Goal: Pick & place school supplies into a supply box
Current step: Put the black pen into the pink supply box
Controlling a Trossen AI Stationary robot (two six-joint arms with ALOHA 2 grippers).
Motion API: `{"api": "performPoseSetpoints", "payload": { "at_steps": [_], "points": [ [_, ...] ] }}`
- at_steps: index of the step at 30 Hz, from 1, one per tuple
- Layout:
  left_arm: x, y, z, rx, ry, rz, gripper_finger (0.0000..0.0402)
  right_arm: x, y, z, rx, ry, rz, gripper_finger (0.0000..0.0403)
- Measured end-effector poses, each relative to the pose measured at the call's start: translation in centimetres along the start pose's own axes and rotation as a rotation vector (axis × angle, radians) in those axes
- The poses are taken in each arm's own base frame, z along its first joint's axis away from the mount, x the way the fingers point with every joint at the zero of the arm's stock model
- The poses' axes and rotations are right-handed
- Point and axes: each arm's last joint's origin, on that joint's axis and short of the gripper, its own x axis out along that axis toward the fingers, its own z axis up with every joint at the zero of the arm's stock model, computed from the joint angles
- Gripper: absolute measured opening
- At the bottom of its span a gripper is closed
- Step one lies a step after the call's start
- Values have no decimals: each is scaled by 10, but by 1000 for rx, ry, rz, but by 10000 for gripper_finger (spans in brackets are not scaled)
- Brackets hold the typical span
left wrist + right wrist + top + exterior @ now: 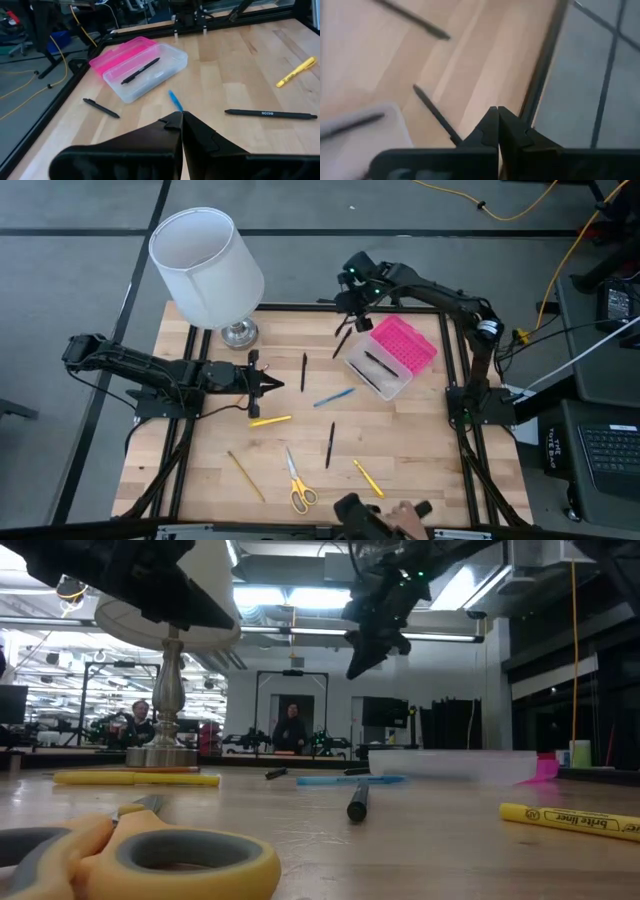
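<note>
Our right hand (352,322) is clenched and high above the table (420,440), near the box (385,360), grasping nothing we can see. If it missed the black pen (341,341) below, that pen stays out. Our left hand (272,385) waits, clenched too.

Non-task items: wooden surface (420,440) with black frame rails. White lamp shade (206,265) on a silver lamp base (238,333), at the surface's far left corner. Yellow cable (560,255) runs across the grey floor (300,260). Keyboard (610,455) right of the surface. Low view: two people (292,725) in the room behind, well apart.
</note>
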Motion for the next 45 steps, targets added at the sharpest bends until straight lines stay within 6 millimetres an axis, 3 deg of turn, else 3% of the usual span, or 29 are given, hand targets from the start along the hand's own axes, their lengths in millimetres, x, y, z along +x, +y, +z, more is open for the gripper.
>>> {"api": "performPoseSetpoints", "payload": {
  "at_steps": [7, 14, 28, 39, 45],
  "points": [
    [0, 1, 0, 0, 1, 25, 4, 16, -5, -3, -201, 37, 73, 2],
    [0, 1, 0, 0, 1, 25, 4, 33, -3, -8, -114, 50, 91, 15],
    [0, 1, 0, 0, 1, 24, 4, 33, -3, -8, -37, 24, 101, 63],
    [0, 1, -1, 4, 13, 23, 4, 33, -3, -7, -38, 14, 106, 139],
    [0, 1, -2, -1, 17, 23, 4, 33, 0, -9, -31, 27, 132, 160]
  ]
}}
